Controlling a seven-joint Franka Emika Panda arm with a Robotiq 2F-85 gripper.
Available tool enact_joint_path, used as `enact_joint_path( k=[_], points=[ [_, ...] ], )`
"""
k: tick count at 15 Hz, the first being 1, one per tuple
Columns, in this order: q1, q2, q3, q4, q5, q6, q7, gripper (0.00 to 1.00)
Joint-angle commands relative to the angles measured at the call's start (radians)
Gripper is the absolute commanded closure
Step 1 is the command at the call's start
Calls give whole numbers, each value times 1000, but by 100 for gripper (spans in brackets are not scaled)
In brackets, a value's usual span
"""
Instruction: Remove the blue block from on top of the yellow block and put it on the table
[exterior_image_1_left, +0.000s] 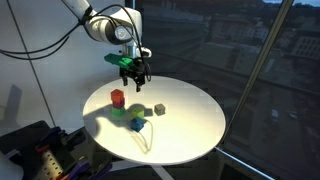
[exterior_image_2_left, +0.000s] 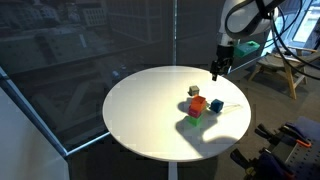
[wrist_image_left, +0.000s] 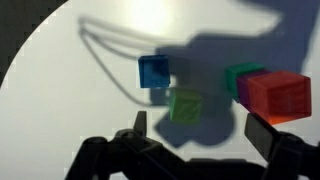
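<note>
The blue block (wrist_image_left: 154, 71) sits near the middle of the round white table (exterior_image_1_left: 190, 130), and shows in both exterior views (exterior_image_1_left: 137, 122) (exterior_image_2_left: 216, 105). A yellow-green block can be made out clearly, and the blue block lies directly on the table. My gripper (wrist_image_left: 200, 130) hangs well above the table in both exterior views (exterior_image_1_left: 135, 70) (exterior_image_2_left: 216, 68). Its fingers are spread, it is empty, and it is apart from all the blocks.
The yellow-green cube (wrist_image_left: 185, 105) lies in the arm's shadow next to the blue block. A red cube (wrist_image_left: 278, 95) (exterior_image_1_left: 117, 97) (exterior_image_2_left: 198, 103) stands close by on top of a purple one, which sits on a green one. A grey cube (exterior_image_1_left: 159, 108) (exterior_image_2_left: 194, 91) stands apart. Dark windows surround the table.
</note>
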Motion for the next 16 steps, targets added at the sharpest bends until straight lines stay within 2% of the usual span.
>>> enact_joint_path(
  k=[1, 8, 16],
  points=[
    [16, -33, 15, 0, -4, -6, 73, 0],
    [34, -91, 34, 0, 4, -43, 133, 0],
    [32, -190, 36, -6, 23, -190, 115, 0]
  ],
)
